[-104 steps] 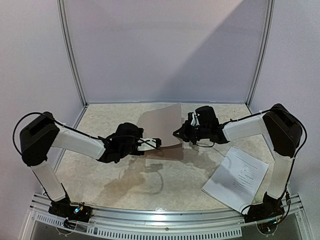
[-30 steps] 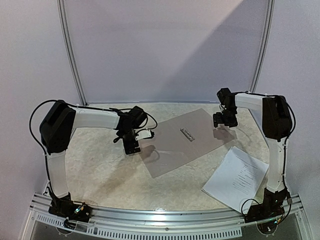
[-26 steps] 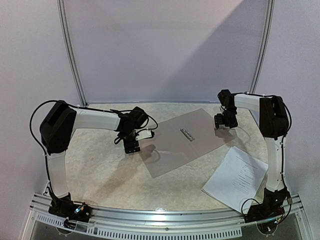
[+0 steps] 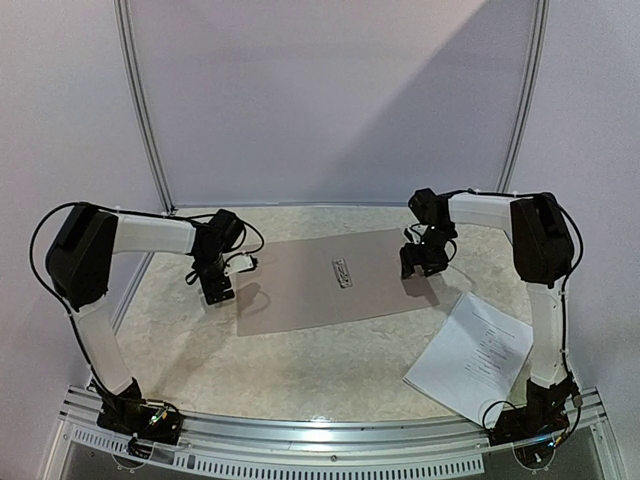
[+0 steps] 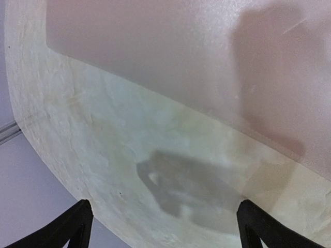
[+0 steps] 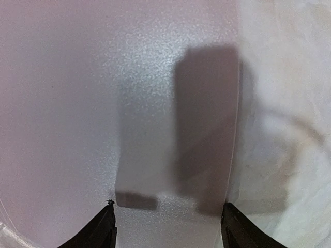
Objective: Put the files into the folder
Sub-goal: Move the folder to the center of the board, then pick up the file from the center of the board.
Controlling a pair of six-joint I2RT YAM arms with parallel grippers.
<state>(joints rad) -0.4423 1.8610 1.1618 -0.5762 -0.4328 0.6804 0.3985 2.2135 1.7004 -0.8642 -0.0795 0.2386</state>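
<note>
Since a second ago, the folder (image 4: 300,290) has swung round and slid toward the left of the frame. It now lies nearly level across the middle instead of on a diagonal. Both arms have moved with it, the left one further left and the right one inward and lower.

From the overhead view I see a pale, mottled table (image 4: 200,350) filling the lower half of the frame, with plain walls behind it. The left arm (image 4: 150,235) reaches in from the left edge and the right arm (image 4: 485,210) from the right edge, both bent toward the centre.

The folder is open and flat on the table at the centre of the frame, a wide brownish-tan sheet.

The files (image 4: 472,352) are a white stack of printed paper at the lower right, apart from the folder and tilted toward it.

The left gripper (image 4: 217,292) hangs over bare table just beside the folder's left edge. In its wrist view the fingertips (image 5: 72,232) sit at the two bottom corners, spread wide with nothing between them.

The right gripper (image 4: 420,262) hangs over the folder's right edge. In its wrist view the fingertips (image 6: 101,232) stand apart and hold nothing. Its shadow falls on the folder surface beneath.

A small silver metal clip (image 4: 343,272) sits near the middle of the folder.
</note>
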